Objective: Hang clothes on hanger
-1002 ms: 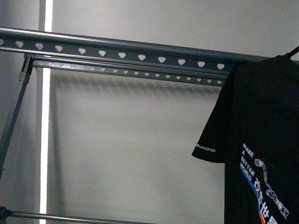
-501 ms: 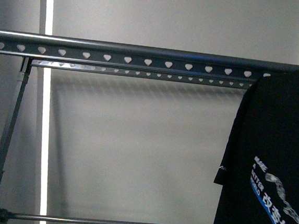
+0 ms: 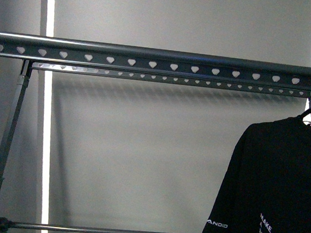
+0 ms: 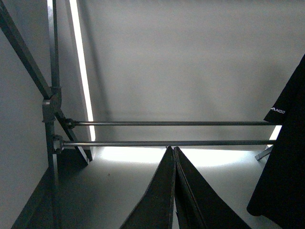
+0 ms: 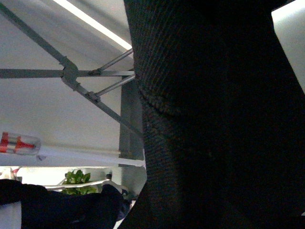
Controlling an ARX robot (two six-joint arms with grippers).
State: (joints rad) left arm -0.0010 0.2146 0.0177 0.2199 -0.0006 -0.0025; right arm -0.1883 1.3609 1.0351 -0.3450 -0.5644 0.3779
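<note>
Left claw (image 4: 172, 150) pressed together, apart from clothes (image 4: 286, 157).

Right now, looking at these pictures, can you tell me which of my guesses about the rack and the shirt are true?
1. The rack's top rail has a row of heart-shaped holes. True.
2. The black T-shirt is draped over that top rail. False: it hangs below the rail, on the right of the front view.
3. The shirt's sleeve carries a small white logo. True.
4. The left gripper is gripping the T-shirt. False: its fingers are closed together on nothing, and the shirt hangs apart from it.
</note>
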